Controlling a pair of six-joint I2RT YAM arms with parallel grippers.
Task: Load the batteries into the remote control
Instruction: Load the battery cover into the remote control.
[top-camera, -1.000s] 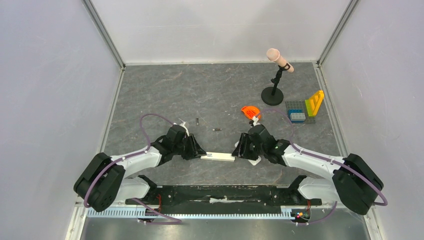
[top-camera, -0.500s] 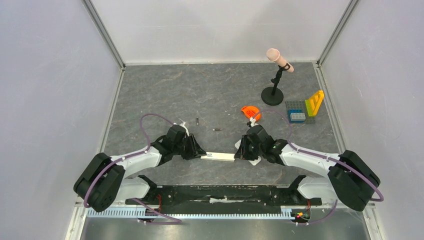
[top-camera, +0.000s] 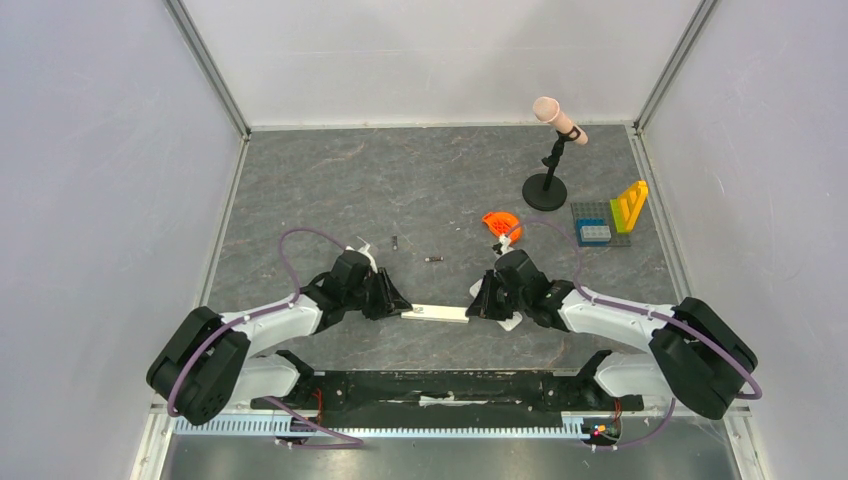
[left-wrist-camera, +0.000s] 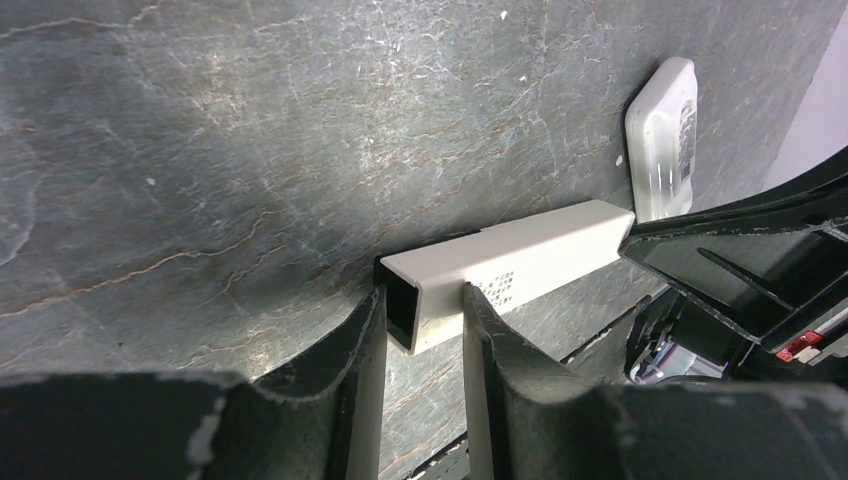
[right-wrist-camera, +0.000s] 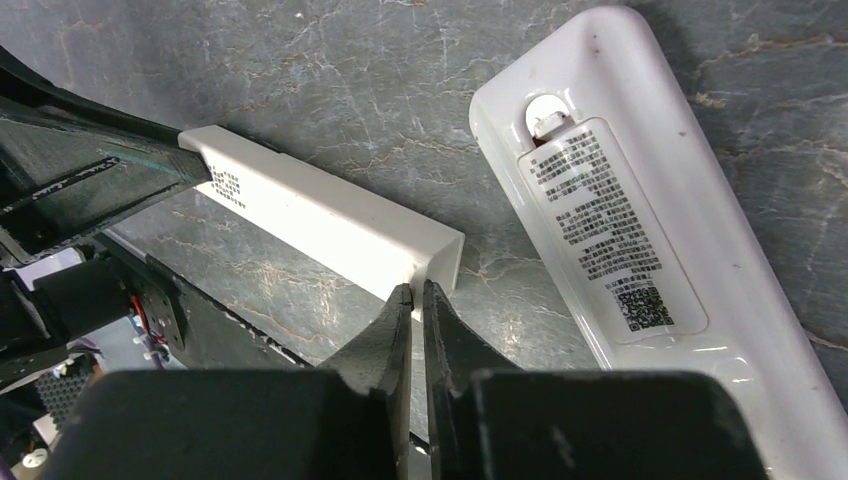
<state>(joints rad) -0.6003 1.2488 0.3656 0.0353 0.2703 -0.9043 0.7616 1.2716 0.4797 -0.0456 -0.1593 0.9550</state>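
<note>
A long slim white bar lies on the table between both grippers. My left gripper (top-camera: 398, 305) is shut on its left end; in the left wrist view the fingers (left-wrist-camera: 372, 330) press both sides of the bar's hollow end (left-wrist-camera: 430, 295). My right gripper (top-camera: 478, 303) sits at the bar's right end (right-wrist-camera: 330, 215), its jaws closed to a slit (right-wrist-camera: 416, 290) with a thin white edge of the bar between the tips. Two tiny dark batteries (top-camera: 395, 241) (top-camera: 434, 259) lie on the table beyond the bar.
The remote control, a wider white block with a printed label (right-wrist-camera: 620, 220), lies just right of the bar, partly under my right arm (top-camera: 512, 322). Farther back right stand an orange object (top-camera: 501, 222), a microphone on a stand (top-camera: 548, 160) and a brick plate with coloured blocks (top-camera: 610, 222).
My right gripper's jaws have closed at the bar's right end, and the arm has edged slightly left. The left gripper and the bar have not moved.
</note>
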